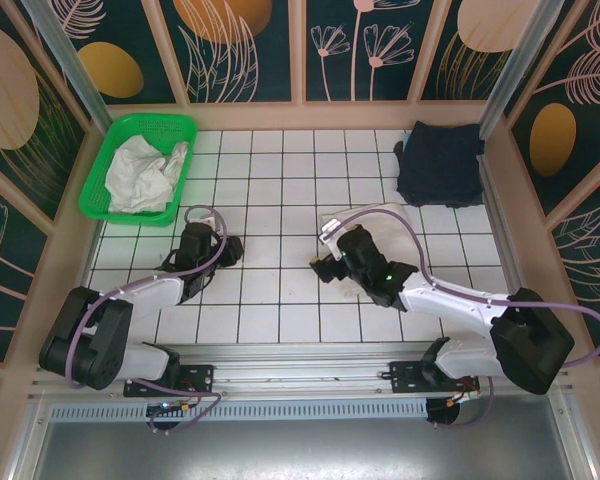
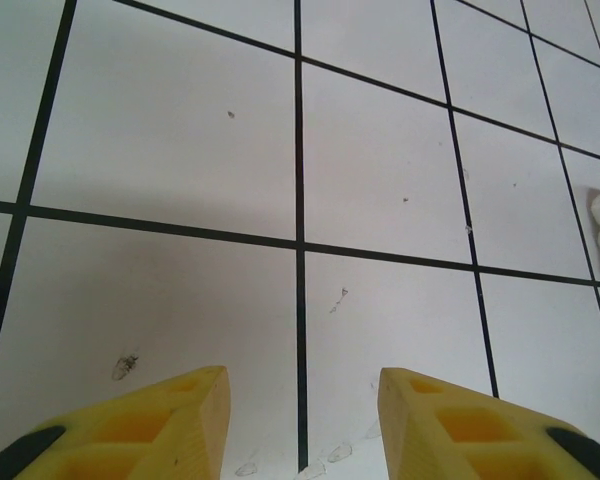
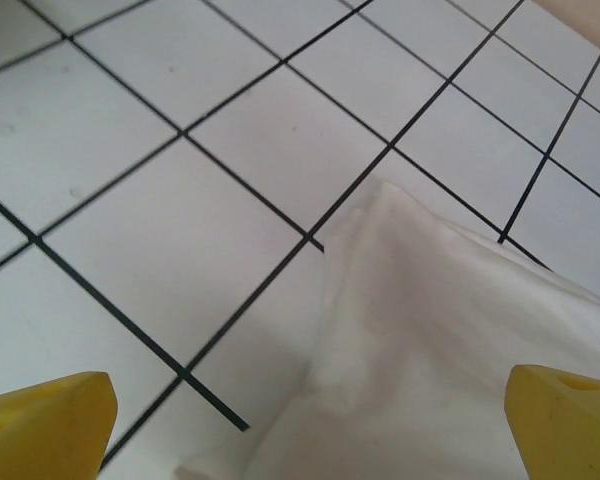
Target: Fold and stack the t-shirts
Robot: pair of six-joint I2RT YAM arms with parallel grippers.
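Right gripper spread above white t-shirt

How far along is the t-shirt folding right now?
Done: the navy t-shirt looks folded at the far right corner. In hand: the right gripper is open over a white t-shirt, gripping nothing. To do: crumpled white t-shirts wait in the green basket.

White arms, black joints, purple cables looped alongside, yellow end effector fingers, green light

We see a white desk gridded in black, green basket at ten o'clock, off-white t-shirts inside, dark navy t-shirt at one o'clock, yellow-tipped left end effector.
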